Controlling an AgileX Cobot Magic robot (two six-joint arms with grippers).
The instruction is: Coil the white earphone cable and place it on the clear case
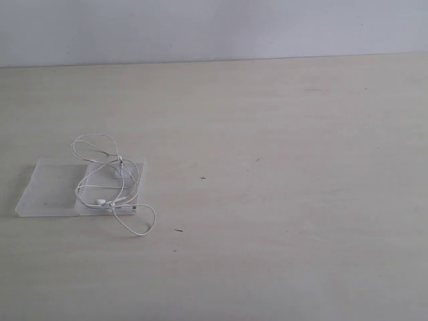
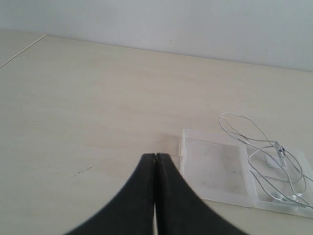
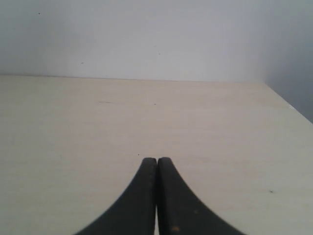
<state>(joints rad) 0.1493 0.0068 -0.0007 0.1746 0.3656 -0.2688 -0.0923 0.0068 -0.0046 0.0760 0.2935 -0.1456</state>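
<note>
Both left hand and right hand clench empty; thin cable loops over frosted case.

No words, numbers or signs can be read here. The clear case has a small white label on one half. It is too small and blurry to tell if anything is written on it.
</note>
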